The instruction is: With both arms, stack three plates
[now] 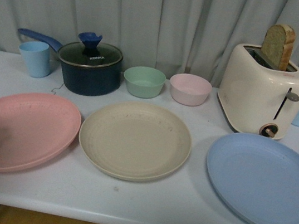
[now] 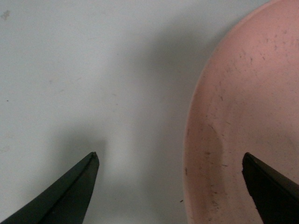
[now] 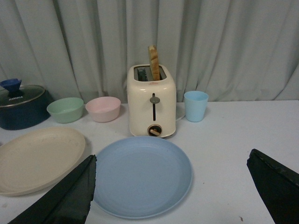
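Stacking is not yet begun: pink plate (image 1: 23,130), beige plate (image 1: 134,139) and blue plate (image 1: 266,180) are laid singly on the table (image 1: 191,208), the pink rim being straddled by the wide-spread left gripper (image 2: 169,155), the blue plate just ahead of the released, empty right gripper (image 3: 171,154).

Only writing I can spot is one small pale word printed on the glass lid (image 1: 90,54) of the dark blue pot (image 1: 86,79), which sits by the back edge of the table (image 1: 141,206), toward its left corner. From the front view it looks like "KONKA" to me, but it's tiny and kinda blurry, so don't quote me on every letter. The right wrist view catches the same print, too small to read there.
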You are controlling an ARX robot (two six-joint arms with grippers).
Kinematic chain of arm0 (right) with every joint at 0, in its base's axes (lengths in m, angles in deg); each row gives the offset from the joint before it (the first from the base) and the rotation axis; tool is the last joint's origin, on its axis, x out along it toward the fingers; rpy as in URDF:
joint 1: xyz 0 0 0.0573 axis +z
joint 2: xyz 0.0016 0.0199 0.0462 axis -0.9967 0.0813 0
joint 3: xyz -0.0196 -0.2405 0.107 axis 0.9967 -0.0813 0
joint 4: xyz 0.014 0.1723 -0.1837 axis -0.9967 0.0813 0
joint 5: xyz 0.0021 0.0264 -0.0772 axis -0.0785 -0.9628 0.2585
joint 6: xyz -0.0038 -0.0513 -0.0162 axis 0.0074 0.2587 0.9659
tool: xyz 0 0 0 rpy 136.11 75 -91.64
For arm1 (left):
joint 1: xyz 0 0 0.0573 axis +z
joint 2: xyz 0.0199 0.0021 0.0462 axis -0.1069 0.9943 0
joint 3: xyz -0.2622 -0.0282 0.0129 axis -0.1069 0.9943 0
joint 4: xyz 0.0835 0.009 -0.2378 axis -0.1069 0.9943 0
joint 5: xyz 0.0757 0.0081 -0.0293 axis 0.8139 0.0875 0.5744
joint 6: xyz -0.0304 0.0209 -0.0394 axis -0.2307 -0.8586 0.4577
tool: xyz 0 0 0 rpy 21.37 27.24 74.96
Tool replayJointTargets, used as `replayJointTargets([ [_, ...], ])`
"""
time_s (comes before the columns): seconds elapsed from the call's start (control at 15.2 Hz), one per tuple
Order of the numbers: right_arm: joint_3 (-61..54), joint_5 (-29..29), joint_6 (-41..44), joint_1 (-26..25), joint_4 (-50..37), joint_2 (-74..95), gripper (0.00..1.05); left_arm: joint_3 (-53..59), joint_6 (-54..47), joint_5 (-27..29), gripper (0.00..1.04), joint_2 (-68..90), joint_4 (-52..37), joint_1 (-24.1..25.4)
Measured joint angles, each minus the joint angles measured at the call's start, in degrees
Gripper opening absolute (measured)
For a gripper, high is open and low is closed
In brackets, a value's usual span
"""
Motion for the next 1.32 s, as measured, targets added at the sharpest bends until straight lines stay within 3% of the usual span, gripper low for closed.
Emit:
replayJointTargets([
  [0.53,0.0,0.0,0.0,0.0,0.02,0.02,0.98,0.9,-1.64,0.46,0.06,-1.05,-0.33,-0.26],
  [0.79,0.0,0.0,0.0,0.0,0.02,0.0,0.98,0.48,-1.84,0.13,0.03,-3.91,0.68,1.6],
  [1.05,0.0,0.0,0.0,0.0,0.0,0.0,0.98,0.13,-8.33,-0.76,0.03,-17.86,7.23,7.41],
  [1.32,0.0,0.0,0.0,0.0,0.0,0.0,0.98,0.13,-8.92,-2.6,0.03,-29.51,11.15,2.27],
])
